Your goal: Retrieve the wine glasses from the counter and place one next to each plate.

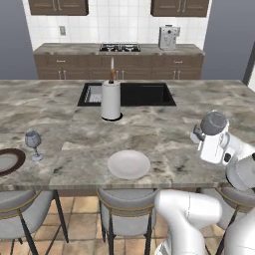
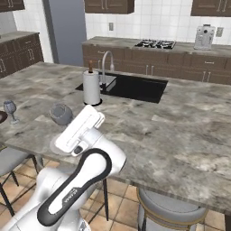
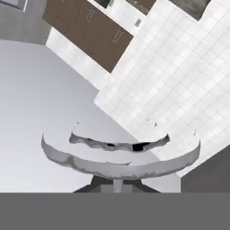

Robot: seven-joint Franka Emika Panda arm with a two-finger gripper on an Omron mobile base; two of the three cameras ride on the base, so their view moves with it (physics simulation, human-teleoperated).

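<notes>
Wine glasses: one (image 1: 33, 144) stands upright on the marbled island (image 1: 164, 130) near its left end, just beside the brown-rimmed plate (image 1: 9, 161), which the frame edge cuts. The other glass (image 1: 213, 122), a clear grey-blue bowl, is clamped in the closed gripper (image 1: 201, 134) above the island's right part, well apart from the white plate (image 1: 129, 164). Its stem is hidden by the hand. A paper-towel roll (image 1: 110, 100) stands by the sink (image 1: 144, 93); white tiles back the far counter (image 1: 74, 48).
</notes>
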